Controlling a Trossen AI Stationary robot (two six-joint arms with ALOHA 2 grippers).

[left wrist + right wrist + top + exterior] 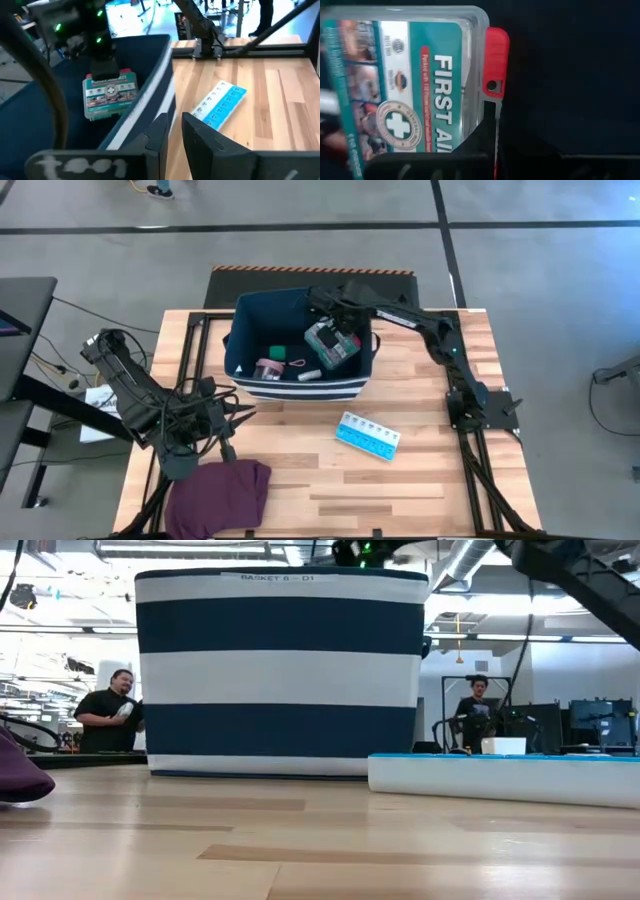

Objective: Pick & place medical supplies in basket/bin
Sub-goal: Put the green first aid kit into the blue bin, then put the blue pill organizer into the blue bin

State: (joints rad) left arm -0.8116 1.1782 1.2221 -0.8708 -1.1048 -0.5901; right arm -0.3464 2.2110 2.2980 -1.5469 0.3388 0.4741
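Observation:
The navy bin (pixel 240 330) with white stripes stands at the table's far middle. My right gripper (pixel 338 320) is over the bin's right half, shut on a green-white flat first-aid box (pixel 110 95) with a red latch (pixel 495 60). On the bin's floor lie a small clear jar with a pink lid, a small green block (pixel 277 354) and a white tube (pixel 308 373). The light-blue pill organizer (pixel 367 435) lies flat on the wood in front of the bin. My left gripper (pixel 175 125) hovers by the bin's near left corner, narrowly open, nothing between its fingers. My right gripper holds the box by its upper edge (pixel 106 75), on the side that carries the red latch, pinched between the two fingers. The fingers come from above, pointing steeply down. The box hangs below them inside the bin's mouth, its printed face tilted; I cannot tell whether its lower end touches the floor.
A purple cloth (pixel 220 490) lies bunched at the near left corner of the table. Bare wood stretches to the right of the pill organizer and along the near edge. People stand in the room beyond the table (pixel 112 705).

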